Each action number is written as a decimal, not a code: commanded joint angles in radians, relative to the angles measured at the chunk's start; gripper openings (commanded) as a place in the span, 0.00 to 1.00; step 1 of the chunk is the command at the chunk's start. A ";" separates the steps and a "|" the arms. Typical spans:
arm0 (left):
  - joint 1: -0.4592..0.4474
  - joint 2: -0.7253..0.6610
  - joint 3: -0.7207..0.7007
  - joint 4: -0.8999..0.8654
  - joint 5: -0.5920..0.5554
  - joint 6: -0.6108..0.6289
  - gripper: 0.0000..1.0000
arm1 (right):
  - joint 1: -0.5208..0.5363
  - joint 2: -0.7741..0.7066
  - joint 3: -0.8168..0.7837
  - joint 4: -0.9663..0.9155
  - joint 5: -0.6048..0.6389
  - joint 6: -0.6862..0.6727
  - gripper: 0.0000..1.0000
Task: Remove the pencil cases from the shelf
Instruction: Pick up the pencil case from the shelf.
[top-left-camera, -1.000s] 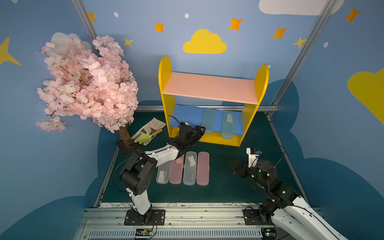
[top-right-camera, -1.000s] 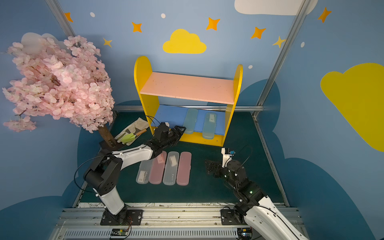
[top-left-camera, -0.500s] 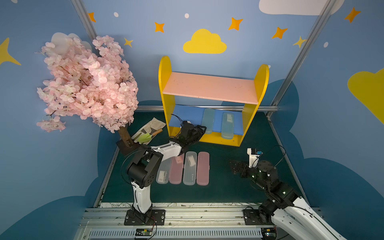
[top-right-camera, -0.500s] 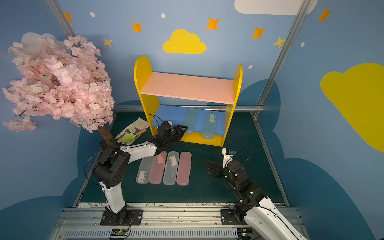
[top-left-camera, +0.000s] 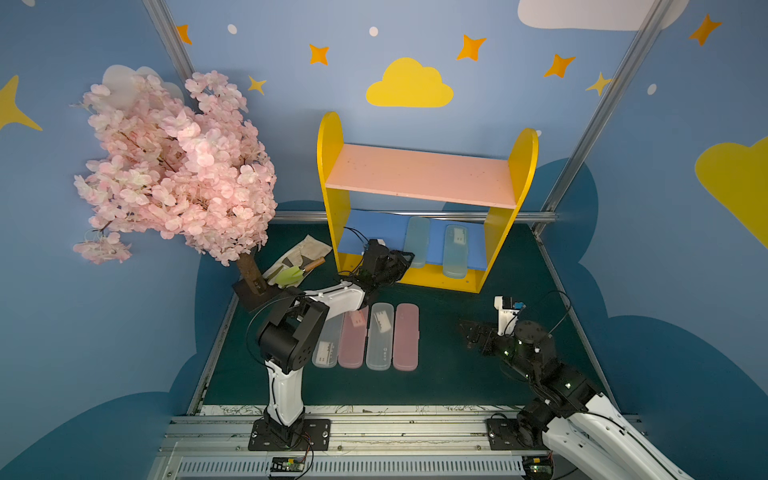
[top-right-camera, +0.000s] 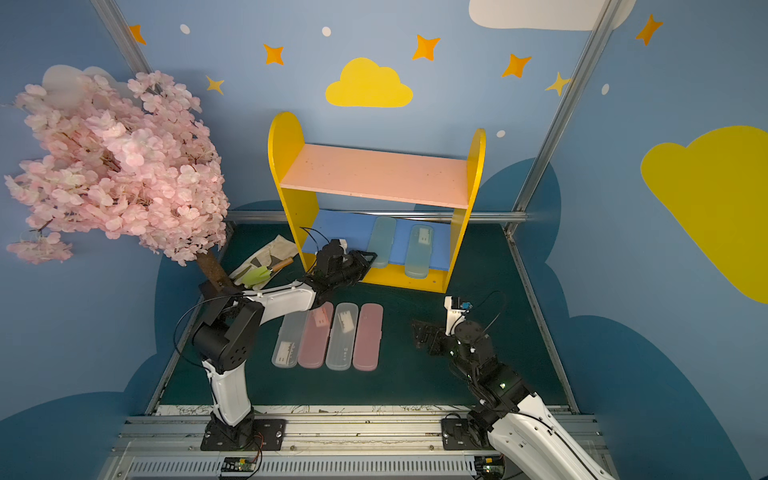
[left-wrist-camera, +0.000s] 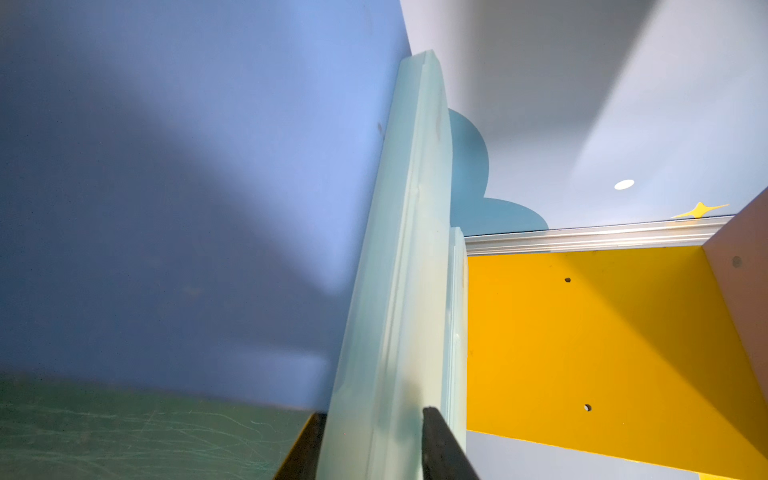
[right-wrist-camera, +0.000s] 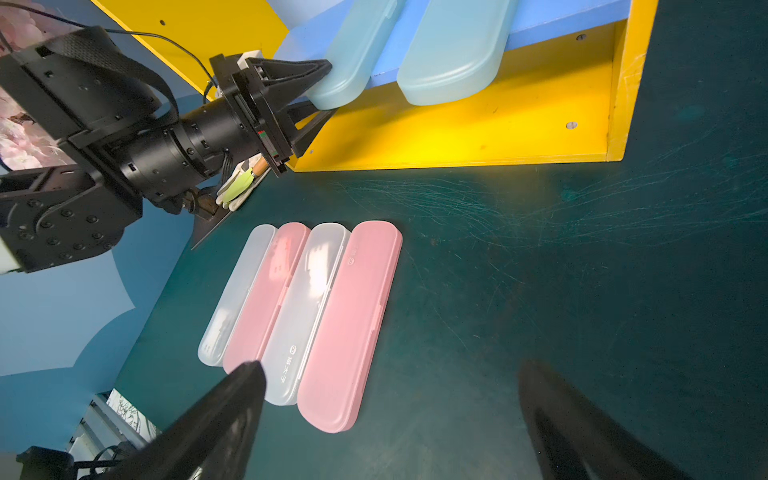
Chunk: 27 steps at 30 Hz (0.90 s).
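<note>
Left end effector (right-wrist-camera: 326, 89) seemingly clamps plain blue case (right-wrist-camera: 353, 54), labelled blue case (top-left-camera: 455, 249) alongside.

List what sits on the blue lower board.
Two pale blue pencil cases side by side: the unlabelled case, its near end between the left gripper's jaws, and the labelled case. The pink upper board leaves the rear in view.

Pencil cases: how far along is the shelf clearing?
Done: a row of four cases lies on the mat. In hand: the left gripper grips the near end of one pale blue case on the blue lower board. Left: that case and the labelled blue case beside it. The right gripper hangs open.
</note>
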 joint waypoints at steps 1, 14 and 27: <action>0.001 0.008 0.002 0.036 0.014 0.006 0.31 | -0.008 -0.011 -0.009 -0.001 0.012 -0.001 0.99; -0.002 -0.140 -0.089 0.163 0.089 0.004 0.10 | -0.007 -0.069 -0.033 0.051 -0.053 -0.008 0.99; -0.006 -0.544 -0.437 0.240 0.222 -0.039 0.03 | -0.008 0.035 0.007 0.324 -0.259 0.180 0.99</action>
